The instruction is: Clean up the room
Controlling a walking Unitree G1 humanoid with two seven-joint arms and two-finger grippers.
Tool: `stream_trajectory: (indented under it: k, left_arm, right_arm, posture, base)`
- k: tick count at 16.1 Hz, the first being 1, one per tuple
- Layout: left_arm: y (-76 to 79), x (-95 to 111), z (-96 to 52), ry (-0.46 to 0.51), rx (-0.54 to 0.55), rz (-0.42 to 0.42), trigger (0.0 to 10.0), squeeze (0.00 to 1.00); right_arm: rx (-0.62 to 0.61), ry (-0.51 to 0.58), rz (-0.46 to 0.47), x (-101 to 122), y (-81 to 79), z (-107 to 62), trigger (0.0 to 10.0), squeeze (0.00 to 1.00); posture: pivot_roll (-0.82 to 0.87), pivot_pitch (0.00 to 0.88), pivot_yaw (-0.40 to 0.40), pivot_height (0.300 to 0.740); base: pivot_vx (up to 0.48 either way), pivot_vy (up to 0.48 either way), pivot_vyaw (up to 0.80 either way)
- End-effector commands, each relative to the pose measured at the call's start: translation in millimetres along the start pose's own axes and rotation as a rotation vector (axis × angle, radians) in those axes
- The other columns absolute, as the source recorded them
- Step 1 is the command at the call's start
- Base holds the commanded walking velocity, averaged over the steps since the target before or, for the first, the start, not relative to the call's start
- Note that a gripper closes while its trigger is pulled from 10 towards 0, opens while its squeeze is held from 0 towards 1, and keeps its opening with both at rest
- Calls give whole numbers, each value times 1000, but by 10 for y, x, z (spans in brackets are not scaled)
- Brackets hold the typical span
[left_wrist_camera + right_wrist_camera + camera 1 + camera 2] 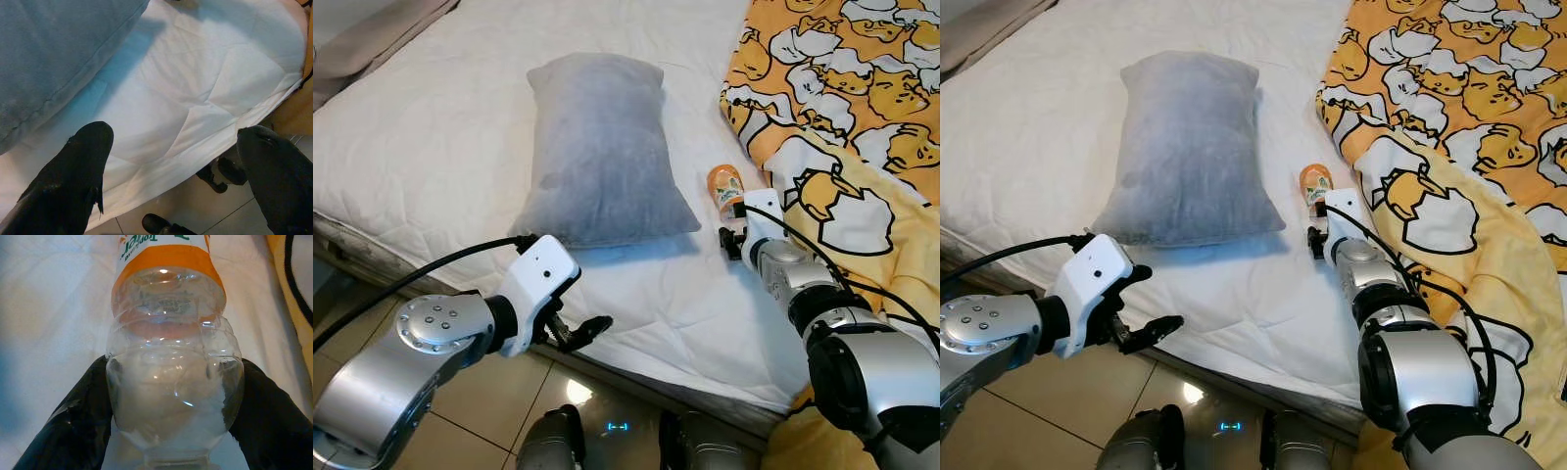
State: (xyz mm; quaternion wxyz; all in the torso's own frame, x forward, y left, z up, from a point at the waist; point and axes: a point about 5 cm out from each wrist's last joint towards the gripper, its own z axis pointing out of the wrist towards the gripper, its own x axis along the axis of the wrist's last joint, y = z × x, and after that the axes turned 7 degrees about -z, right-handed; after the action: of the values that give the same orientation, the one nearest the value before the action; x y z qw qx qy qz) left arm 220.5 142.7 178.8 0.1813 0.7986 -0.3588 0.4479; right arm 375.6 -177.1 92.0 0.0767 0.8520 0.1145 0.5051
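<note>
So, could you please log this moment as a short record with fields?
surface: white mattress
pillow: grey pillow lying flat on the mattress
bottle: clear plastic bottle with orange label, lying beside the yellow cartoon blanket
right tool: fingers on either side of the bottle, at its clear end
left tool: open, at the mattress edge below the pillow, holding nothing
floor: tiled floor

Silver arms, white wrists, black cables, black jaws.
</note>
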Motion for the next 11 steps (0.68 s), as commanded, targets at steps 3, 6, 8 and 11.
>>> stream_trajectory:
  k: [3,6,8,11]
  left_arm:
    - [49,-11,26,-7,-18,2,10000,0]
    - [33,-16,87,7,4,-17,10000,0]
    - [18,-28,118,11,17,-25,10000,0]
    - [-3,-26,251,63,77,-74,10000,0]
  right_arm:
    - [5,5,0,14,13,0,0,0]
    - [3,25,43,12,29,-2,0,0]
    - [2,37,74,14,33,-3,0,0]
    - [-10,94,258,-80,79,-22,0,0]
  posture:
    - [89,223,-17,740]
    - [59,174,-6,740]
    - [33,147,3,740]
    - [-30,60,35,740]
  base:
    - [0,0,0]
    - [0,0,0]
    - [0,0,0]
    - [0,0,0]
